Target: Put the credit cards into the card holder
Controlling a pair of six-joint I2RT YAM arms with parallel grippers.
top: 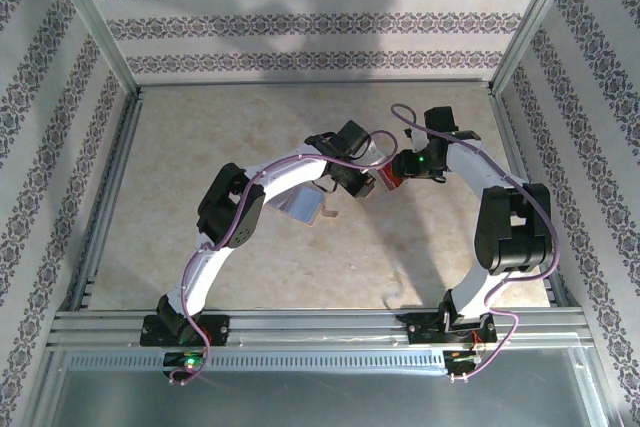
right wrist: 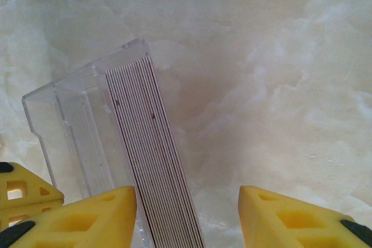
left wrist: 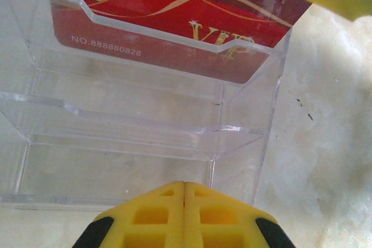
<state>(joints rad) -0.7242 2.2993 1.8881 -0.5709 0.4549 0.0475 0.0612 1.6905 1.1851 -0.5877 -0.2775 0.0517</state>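
The table (top: 200, 137) was viewed from high above and behind, looking down. The clear card holder (left wrist: 145, 126) with red cards (left wrist: 174, 27) was shared, close up, by both wrist views.

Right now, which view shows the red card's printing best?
The left wrist view: the red card faces the lens in the clear holder, so its chip, number and VIP lettering are legible. The right wrist view shows a card stack edge-on. The top external view gives a small red patch.

card holder (left wrist: 145, 126): 1 | credit cards (right wrist: 148, 155): 1 stack, number unclear | end effectors (left wrist: 185, 185) (right wrist: 187, 201): 2
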